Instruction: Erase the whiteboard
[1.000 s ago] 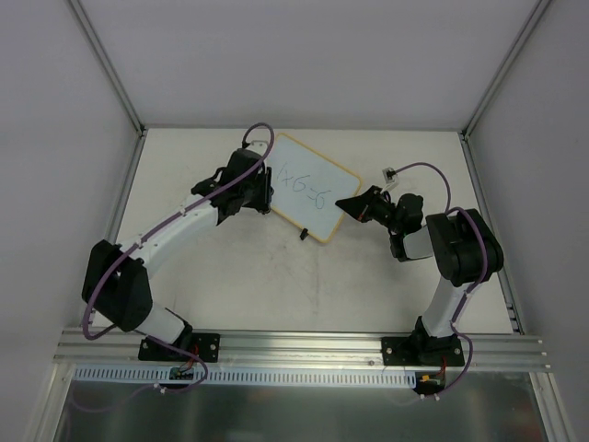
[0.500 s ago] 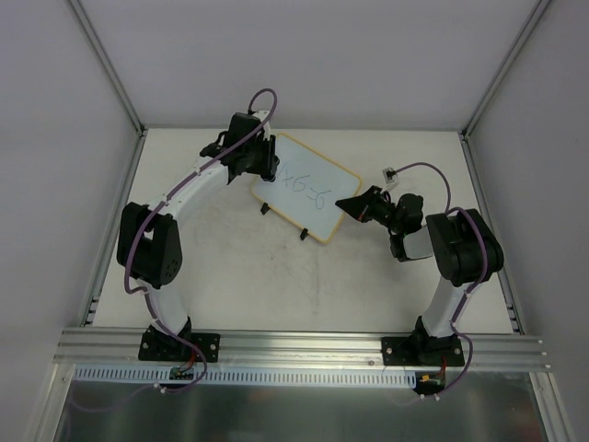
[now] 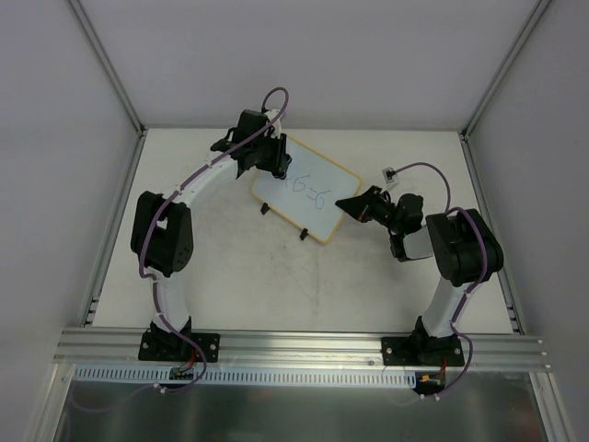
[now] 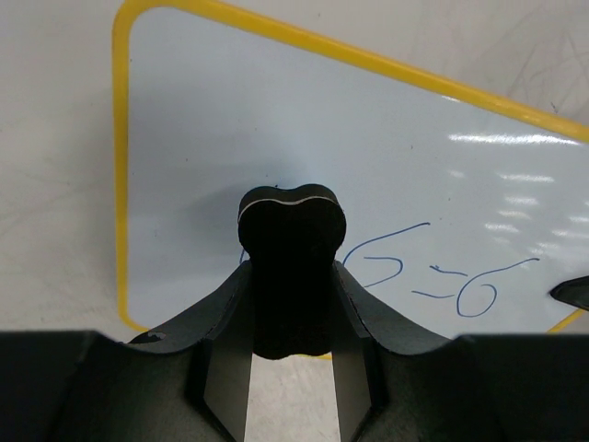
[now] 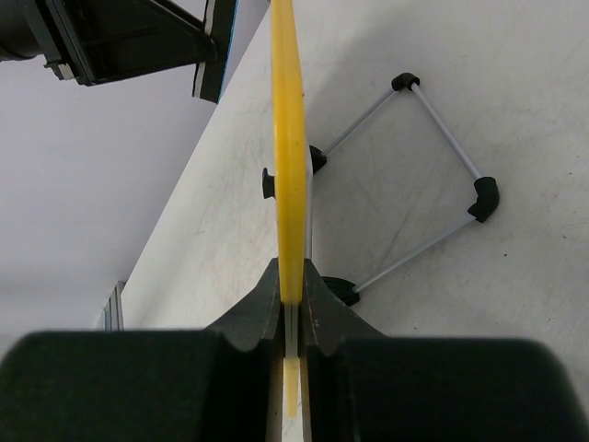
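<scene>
The whiteboard (image 3: 308, 191) stands tilted on two black feet at mid table, yellow-framed, with blue marks "6=6" on it (image 4: 442, 285). My left gripper (image 3: 273, 158) is at the board's upper left part, shut on a small black eraser block (image 4: 291, 267) that covers the start of the writing. My right gripper (image 3: 352, 204) is shut on the board's right edge; in the right wrist view the yellow frame (image 5: 287, 138) runs edge-on between the jaws (image 5: 291, 293).
A wire stand (image 5: 433, 166) behind the board rests on the table. A small white connector on a purple cable (image 3: 390, 172) sits on my right arm's wrist. Aluminium wall posts (image 3: 110, 64) border the table.
My left arm has moved from the board's left edge to its upper left part, only slightly in the last moment, carrying the eraser over the writing's start. The right arm and the board stayed still.
</scene>
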Controlling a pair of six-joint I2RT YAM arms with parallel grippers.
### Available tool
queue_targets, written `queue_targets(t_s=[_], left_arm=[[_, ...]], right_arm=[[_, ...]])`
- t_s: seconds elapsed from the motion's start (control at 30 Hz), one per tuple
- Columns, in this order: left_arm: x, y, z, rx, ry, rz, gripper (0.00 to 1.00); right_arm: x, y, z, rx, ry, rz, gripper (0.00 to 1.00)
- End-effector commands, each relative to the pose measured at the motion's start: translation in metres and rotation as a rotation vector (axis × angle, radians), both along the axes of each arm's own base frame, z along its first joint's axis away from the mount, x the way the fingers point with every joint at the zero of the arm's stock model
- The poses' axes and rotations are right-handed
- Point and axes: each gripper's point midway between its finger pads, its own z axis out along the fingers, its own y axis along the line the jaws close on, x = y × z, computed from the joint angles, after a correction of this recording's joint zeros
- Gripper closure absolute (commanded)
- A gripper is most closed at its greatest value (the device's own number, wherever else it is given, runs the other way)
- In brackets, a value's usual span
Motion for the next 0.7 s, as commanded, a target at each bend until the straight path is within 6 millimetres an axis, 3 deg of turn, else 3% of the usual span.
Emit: queue_targets(t_s=[0.0, 0.43, 0.67], left_arm=[[0.016, -0.014, 0.025, -0.039, -0.08, -0.048, 1.0], [0.042, -0.023, 0.004, -0.023, -0.071, -0.051, 1.0], [0.039, -0.016, -0.004, 0.005, -0.061, -0.028, 1.0]], right_arm=[[0.009, 0.001, 0.042, 0.011, -0.253, -0.007, 1.0], [0.008, 0.0, 0.042, 0.009, -0.256, -0.007, 1.0], [0.008, 0.001, 0.041, 0.008, -0.254, -0.006, 1.0]])
